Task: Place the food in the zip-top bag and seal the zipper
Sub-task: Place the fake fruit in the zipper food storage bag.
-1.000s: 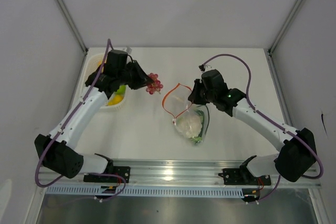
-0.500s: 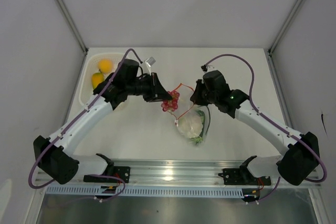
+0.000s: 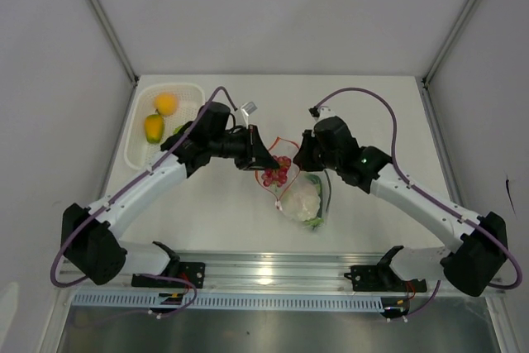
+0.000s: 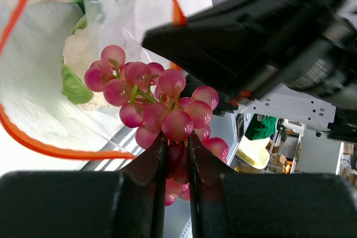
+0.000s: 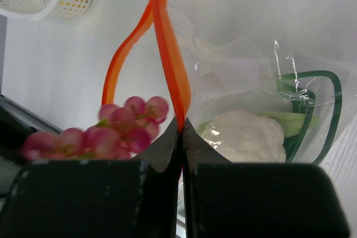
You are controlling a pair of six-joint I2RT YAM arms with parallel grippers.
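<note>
Left tool (image 4: 176,146) clamped on red grape bunch (image 4: 159,107), held at the open mouth of the zip-top bag (image 3: 310,204), which lies on the desk (image 3: 207,212). Orange zipper (image 5: 170,65) pinched tight in right tool (image 5: 181,131). Cauliflower (image 5: 245,136) sits inside the bag.

The left end effector (image 4: 177,147) pinches red grapes (image 4: 177,124) over the open zip-top bag (image 4: 33,82).
</note>
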